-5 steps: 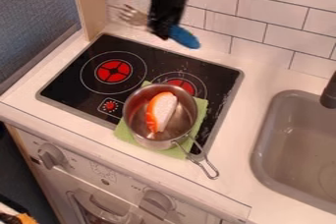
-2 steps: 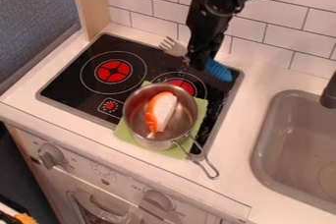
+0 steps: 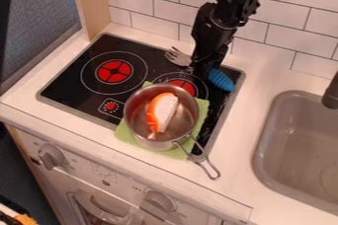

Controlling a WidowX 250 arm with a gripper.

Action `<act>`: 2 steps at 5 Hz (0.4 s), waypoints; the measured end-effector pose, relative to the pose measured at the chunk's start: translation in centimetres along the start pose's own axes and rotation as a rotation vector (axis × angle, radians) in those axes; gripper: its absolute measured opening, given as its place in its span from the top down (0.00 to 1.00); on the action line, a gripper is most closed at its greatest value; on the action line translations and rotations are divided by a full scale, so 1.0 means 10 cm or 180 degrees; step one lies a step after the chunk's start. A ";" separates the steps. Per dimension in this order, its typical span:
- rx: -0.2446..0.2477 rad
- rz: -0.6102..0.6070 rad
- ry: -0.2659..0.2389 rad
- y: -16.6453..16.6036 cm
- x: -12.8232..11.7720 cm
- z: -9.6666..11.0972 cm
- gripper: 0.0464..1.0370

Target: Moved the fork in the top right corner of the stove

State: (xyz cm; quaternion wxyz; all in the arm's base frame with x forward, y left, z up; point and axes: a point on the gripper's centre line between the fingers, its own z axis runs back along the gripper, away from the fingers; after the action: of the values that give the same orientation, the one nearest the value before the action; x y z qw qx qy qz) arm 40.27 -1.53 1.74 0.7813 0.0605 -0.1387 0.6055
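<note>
The black gripper (image 3: 202, 71) hangs over the top right corner of the stove (image 3: 142, 45), shut on the middle of the fork. To its left the silver tines of the fork (image 3: 177, 57) stick out, and its blue handle (image 3: 221, 80) shows to the right. The middle part of the fork is hidden by the gripper. Whether the fork touches the stove I cannot tell.
A metal pot (image 3: 135, 105) holding an orange and white toy (image 3: 162, 112) sits on a green cloth (image 3: 125, 134), just in front of the gripper. Tiled wall (image 3: 290, 21) rises behind; the sink (image 3: 264, 135) is at right.
The gripper has carried the fork right and down from near the wall to above the stove's top right corner, with a slight further lowering most recently. The pot has stayed put.
</note>
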 end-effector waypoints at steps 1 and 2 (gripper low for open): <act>-0.0019 -0.0219 0.0098 0.01 -0.07 -0.04 0.30; -0.0020 -0.0249 0.0094 0.02 -0.07 -0.05 0.06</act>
State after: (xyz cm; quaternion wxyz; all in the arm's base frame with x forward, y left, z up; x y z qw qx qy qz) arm 39.99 -2.02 1.07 0.8065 0.0544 -0.1266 0.5749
